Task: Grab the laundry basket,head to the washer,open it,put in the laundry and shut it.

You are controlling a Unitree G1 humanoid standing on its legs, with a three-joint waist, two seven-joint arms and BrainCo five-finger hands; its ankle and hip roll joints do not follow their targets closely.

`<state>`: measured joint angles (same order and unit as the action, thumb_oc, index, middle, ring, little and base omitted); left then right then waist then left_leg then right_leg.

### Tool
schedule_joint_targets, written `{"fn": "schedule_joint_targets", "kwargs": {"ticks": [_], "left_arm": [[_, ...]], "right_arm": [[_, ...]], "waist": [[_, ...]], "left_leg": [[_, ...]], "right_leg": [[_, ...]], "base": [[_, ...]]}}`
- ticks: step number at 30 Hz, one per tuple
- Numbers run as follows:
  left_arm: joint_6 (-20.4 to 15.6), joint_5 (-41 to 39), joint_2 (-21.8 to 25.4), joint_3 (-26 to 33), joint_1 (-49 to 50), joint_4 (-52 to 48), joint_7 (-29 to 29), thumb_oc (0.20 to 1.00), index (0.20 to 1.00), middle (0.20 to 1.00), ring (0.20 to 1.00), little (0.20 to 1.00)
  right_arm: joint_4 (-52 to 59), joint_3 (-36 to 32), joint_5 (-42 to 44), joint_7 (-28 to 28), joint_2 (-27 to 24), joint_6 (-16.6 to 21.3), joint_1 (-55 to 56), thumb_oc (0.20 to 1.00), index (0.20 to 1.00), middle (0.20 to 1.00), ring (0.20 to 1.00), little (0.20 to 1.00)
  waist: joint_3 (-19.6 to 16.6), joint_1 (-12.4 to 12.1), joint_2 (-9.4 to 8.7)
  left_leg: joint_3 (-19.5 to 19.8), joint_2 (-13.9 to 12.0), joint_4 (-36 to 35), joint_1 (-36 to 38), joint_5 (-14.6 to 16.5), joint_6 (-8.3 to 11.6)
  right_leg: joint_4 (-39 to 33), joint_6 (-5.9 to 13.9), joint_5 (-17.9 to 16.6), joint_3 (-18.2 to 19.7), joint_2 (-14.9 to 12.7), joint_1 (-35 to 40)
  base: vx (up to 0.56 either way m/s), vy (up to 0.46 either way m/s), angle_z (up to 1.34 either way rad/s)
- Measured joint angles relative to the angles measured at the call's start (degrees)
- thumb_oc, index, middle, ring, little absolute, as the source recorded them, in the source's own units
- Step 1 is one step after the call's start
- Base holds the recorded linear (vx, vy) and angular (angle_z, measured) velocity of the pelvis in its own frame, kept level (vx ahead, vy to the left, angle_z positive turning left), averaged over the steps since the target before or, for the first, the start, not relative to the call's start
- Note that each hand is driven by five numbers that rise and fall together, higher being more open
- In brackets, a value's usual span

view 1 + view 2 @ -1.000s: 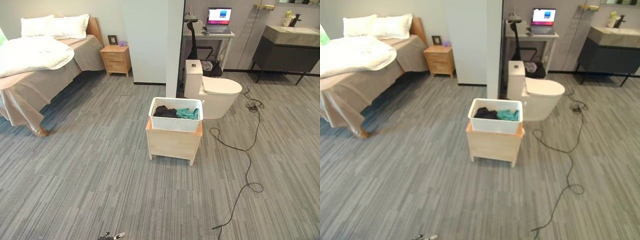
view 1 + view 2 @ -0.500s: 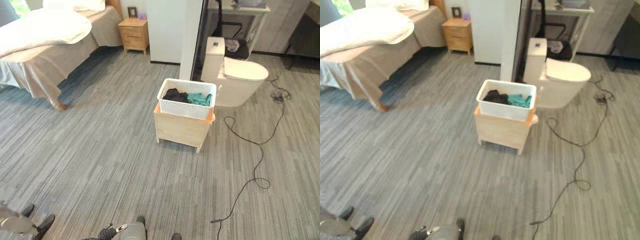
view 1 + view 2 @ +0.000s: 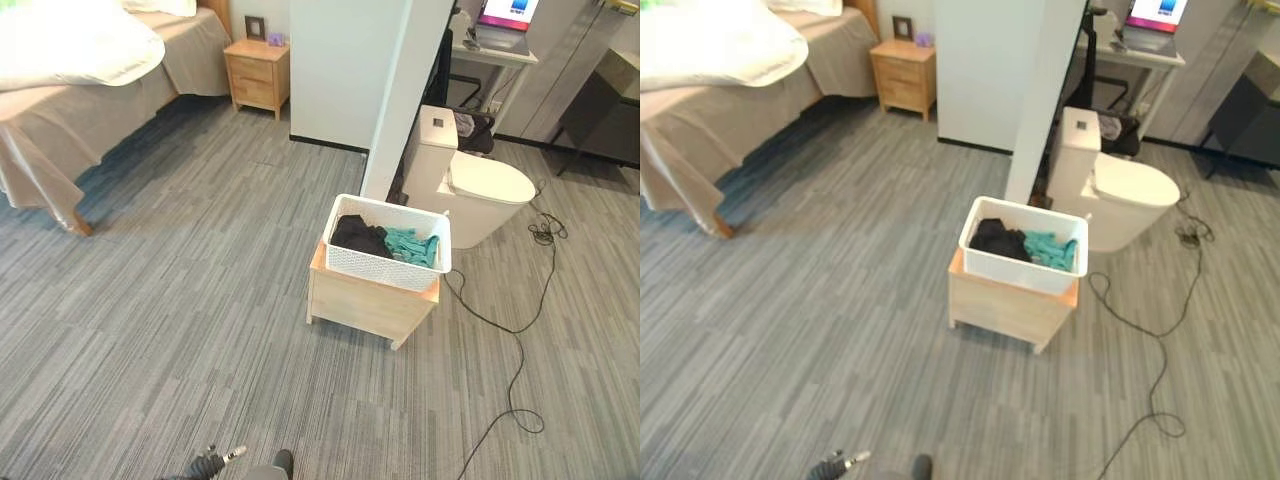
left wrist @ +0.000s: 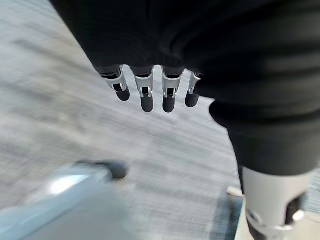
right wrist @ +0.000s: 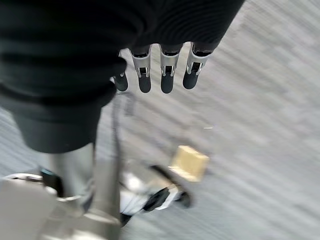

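Note:
A white laundry basket sits on top of a low wooden stand in the middle of the grey striped floor, some way ahead of me. Inside it lie a black garment and a teal one. My left hand hangs over bare floor with its fingers straight and nothing in them. My right hand also hangs above the floor, fingers relaxed and holding nothing. Both hands are far from the basket.
A white toilet stands just behind the basket, beside a white partition wall. A bed and a wooden nightstand are at the far left. A desk with a laptop is at the back right.
The whole picture has shifted, so the camera has moved. The basket and its stand now show a little larger and further right. The basket stays on the stand.

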<state>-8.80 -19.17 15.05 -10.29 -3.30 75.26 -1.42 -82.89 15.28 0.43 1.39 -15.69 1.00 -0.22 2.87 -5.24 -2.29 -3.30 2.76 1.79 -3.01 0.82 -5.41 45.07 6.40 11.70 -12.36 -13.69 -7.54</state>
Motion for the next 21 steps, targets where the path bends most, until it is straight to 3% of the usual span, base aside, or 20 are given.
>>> {"fn": "schedule_joint_targets", "kwargs": {"ticks": [2,4,5,7,9,11,12,13,14,15,17,19,20,21], "left_arm": [[-0.3,1.75,0.48,-2.1,-1.66,-1.56,0.48,1.0,1.0,1.0,1.0,1.0],[-1.35,2.25,1.77,-2.09,-1.89,-5.9,0.8,1.0,1.0,1.0,1.0,1.0],[-1.45,2.26,2.38,-2.03,-2.77,-7.29,1.13,1.0,1.0,1.0,1.0,1.0],[-1.35,2.3,4.42,-1.18,-4.11,-8.9,2.57,1.0,1.0,1.0,1.0,1.0],[-1.51,2.35,4.57,-1.18,-5.39,-9.3,3.96,1.0,1.0,1.0,1.0,1.0],[-1.66,2.38,4.3,-1.32,-5.46,-11.15,5.03,1.0,1.0,1.0,1.0,1.0],[-1.52,2.37,4.03,-1.29,-5.25,-12.48,5.48,1.0,1.0,1.0,1.0,1.0],[-1.47,2.37,3.84,-1.29,-4.7,-15.07,5.84,1.0,1.0,1.0,1.0,1.0],[-1.58,2.43,3.18,-1.26,-4.19,-17.21,6.2,1.0,1.0,1.0,1.0,1.0],[-1.48,2.52,1.87,-1.31,-3.43,-18.36,6.76,1.0,1.0,1.0,1.0,1.0],[-0.98,3.43,0.01,-1.37,-3.09,-19.07,7.29,1.0,1.0,1.0,1.0,1.0],[-0.79,3.36,-1.47,-1.38,-3.13,-19.7,7.9,1.0,1.0,1.0,1.0,1.0],[-0.5,3.3,-2.12,-1.42,-3.27,-20.6,7.94,1.0,1.0,1.0,1.0,1.0],[-0.45,3.31,-2.12,-2.16,-3.51,-21.43,7.92,1.0,1.0,1.0,1.0,1.0]], "right_arm": [[1.75,-0.72,1.02,-0.9,-2.79,0.65,-2.44,1.0,1.0,1.0,1.0,1.0],[3.05,-1.0,1.24,-1.06,-4.46,0.67,-3.55,1.0,1.0,1.0,1.0,1.0],[3.85,-1.25,1.54,-0.91,-4.59,0.7,-3.52,1.0,1.0,1.0,1.0,1.0],[7.06,-2.68,3.54,-1.17,-4.37,0.85,-4.17,1.0,1.0,1.0,1.0,1.0],[8.56,-4.84,4.96,-1.41,-4.38,1.07,-4.3,1.0,1.0,1.0,1.0,1.0],[8.45,-5.05,5.55,-1.44,-4.28,1.08,-4.33,1.0,1.0,1.0,1.0,1.0],[8.46,-4.98,5.48,-1.45,-4.33,1.06,-3.88,1.0,1.0,1.0,1.0,1.0],[8.57,-5.0,5.4,-1.4,-4.27,0.98,-2.91,1.0,1.0,1.0,1.0,1.0],[8.22,-5.05,5.29,-1.39,-4.45,0.92,-2.05,1.0,1.0,1.0,1.0,1.0],[7.91,-5.18,4.78,-1.47,-4.79,0.41,-2.06,1.0,1.0,1.0,1.0,1.0],[6.83,-6.64,4.36,-1.37,-4.5,0.34,-2.76,1.0,1.0,1.0,1.0,1.0],[4.32,-7.3,5.14,-1.72,-4.56,0.39,-3.83,1.0,1.0,1.0,1.0,1.0],[3.2,-7.27,6.13,-2.36,-4.68,-0.04,-4.28,1.0,1.0,1.0,1.0,1.0],[2.26,-7.24,6.41,-2.63,-4.68,-0.17,-4.59,1.0,1.0,1.0,1.0,1.0]], "waist": [[2.6,0.93,3.7],[3.28,1.47,5.14],[3.6,2.17,4.82],[4.46,3.07,2.97],[4.81,4.24,1.46],[4.6,4.8,0.03],[4.5,5.03,-0.22],[4.24,5.23,-0.62],[3.73,5.49,-0.76],[3.32,5.36,1.2],[3.24,5.16,1.78],[3.27,4.06,1.28],[3.08,3.48,1.36],[3.04,3.26,1.07]], "left_leg": [[0.48,-0.38,-2.33,6.01,0.5,-0.7],[1.16,-0.09,-3.21,8.04,1.2,0.44],[1.31,0.09,-3.53,8.66,1.5,0.91],[1.53,0.9,-4.98,11.76,2.38,2.27],[1.79,1.25,-5.0,13.8,3.34,3.76],[2.79,1.24,-5.07,16.18,4.27,5.08],[3.14,0.72,-5.07,17.42,5.45,6.77],[3.7,0.42,-5.19,19.05,6.8,6.97],[4.31,-0.82,-5.13,20.35,8.26,7.57],[4.48,-2.99,-4.58,20.94,8.92,8.37],[3.55,-4.75,4.34,18.28,8.87,9.38],[2.87,-5.8,22.63,11.16,8.93,11.01],[3.74,-6.35,30.59,6.8,6.85,12.92],[4.65,-6.51,34.88,4.29,6.64,13.33]], "right_leg": [[-3.73,-0.96,1.01,-2.18,-0.26,-1.47],[-13.21,-0.01,0.35,-4.16,-0.23,-4.69],[-16.8,0.61,-0.27,-4.52,-0.19,-5.52],[-31.62,3.11,-8.55,-5.1,-0.16,-7.5],[-38.1,3.73,-14.22,-3.16,-0.91,-8.5],[-40.62,2.33,-17.82,-2.95,-1.28,-8.2],[-39.86,2.88,-18.13,-3.97,-1.28,-7.32],[-39.52,2.98,-18.15,-5.0,-1.09,-5.61],[-39.38,0.33,-21.92,-5.48,-0.61,-4.37],[-39.23,-1.2,-20.61,-6.65,1.5,-3.22],[-41.57,-3.54,-20.55,-7.98,4.16,0.19],[-41.72,-5.56,-18.47,-7.33,5.8,1.7],[-41.66,-7.27,-17.36,-6.35,6.91,1.87],[-42.39,-7.41,-17.21,-5.62,7.41,1.94]], "base": [[0.39,-0.043,0.01],[0.4,-0.139,0.24],[0.43,-0.173,0.26],[0.4,-0.18,0.3],[0.35,-0.179,0.41],[0.41,-0.222,0.45],[0.4,-0.238,0.55],[0.35,-0.235,0.63],[0.38,-0.302,0.54],[0.3,-0.308,0.25],[0.2,-0.309,-0.04],[0.15,-0.255,-0.49],[0.14,-0.144,-0.65],[0.21,-0.065,-0.4]]}}
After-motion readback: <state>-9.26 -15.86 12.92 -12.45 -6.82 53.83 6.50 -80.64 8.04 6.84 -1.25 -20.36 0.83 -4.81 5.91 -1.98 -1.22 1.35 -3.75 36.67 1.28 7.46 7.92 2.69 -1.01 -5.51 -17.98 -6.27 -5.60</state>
